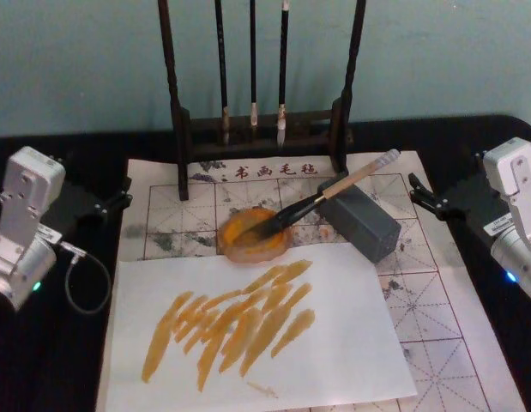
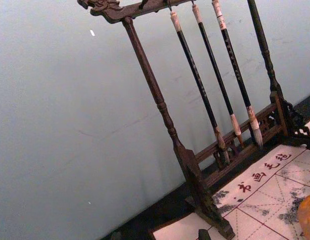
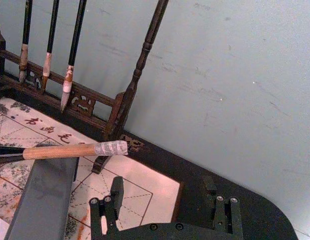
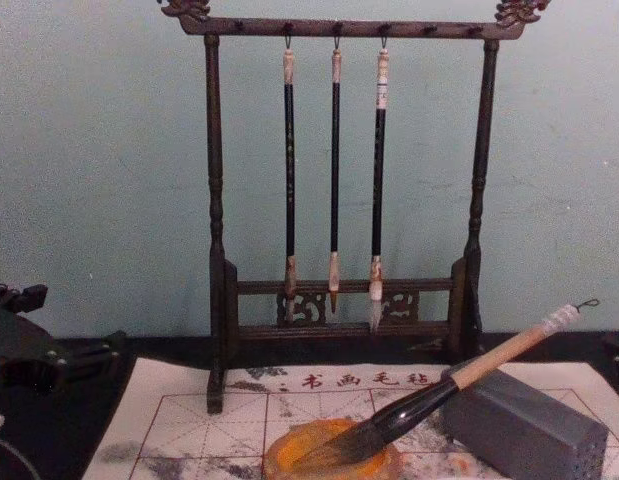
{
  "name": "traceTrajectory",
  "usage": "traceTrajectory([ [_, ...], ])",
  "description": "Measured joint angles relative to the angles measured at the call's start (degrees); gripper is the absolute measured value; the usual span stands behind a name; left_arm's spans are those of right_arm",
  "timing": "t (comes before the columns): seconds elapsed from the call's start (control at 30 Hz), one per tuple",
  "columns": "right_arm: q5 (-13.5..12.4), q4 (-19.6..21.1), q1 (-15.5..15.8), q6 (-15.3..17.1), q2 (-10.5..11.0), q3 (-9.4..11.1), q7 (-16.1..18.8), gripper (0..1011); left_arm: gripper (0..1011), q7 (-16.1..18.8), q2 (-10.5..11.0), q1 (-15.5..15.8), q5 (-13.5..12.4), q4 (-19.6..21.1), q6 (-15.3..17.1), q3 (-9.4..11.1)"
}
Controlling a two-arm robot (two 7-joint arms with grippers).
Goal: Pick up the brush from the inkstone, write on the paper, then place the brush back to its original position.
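A black table (image 1: 51,369) fills the lower part of the head view. On it lies the paper (image 1: 437,292), a pale sheet with red grid lines, grey smudges and red characters along its far edge. A white sheet (image 1: 351,343) lies on top of the paper in the lower middle of the frame, marked with many orange strokes. A tall dark wooden rack (image 1: 173,86) stands at the top middle, in front of a pale wall, and three thin brushes (image 1: 252,60) hang from it. The left gripper (image 1: 123,196) sits at the left edge, off the paper, with its fingers apart and nothing in them. The right gripper (image 1: 417,193) sits at the right edge, also spread wide and holding nothing. A grey block (image 1: 368,221) lies right of the middle. Just left of it is a round orange inkstone (image 1: 248,245). The brush (image 1: 334,190) lies slanted between them: its dark bushy tip rests in the inkstone, and its pale handle leans on the grey block, with the whitish end pointing up to the right.
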State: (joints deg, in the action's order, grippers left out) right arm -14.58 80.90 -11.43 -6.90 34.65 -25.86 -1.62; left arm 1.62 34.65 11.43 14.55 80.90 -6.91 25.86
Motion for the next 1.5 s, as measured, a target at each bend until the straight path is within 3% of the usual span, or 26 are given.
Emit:
traceTrajectory([
  [1.5,0.03,0.00,0.00,0.00,0.00,0.00,0.00,1000,1001,0.00,0.00,0.00,0.00,0.00,0.00,0.00],
])
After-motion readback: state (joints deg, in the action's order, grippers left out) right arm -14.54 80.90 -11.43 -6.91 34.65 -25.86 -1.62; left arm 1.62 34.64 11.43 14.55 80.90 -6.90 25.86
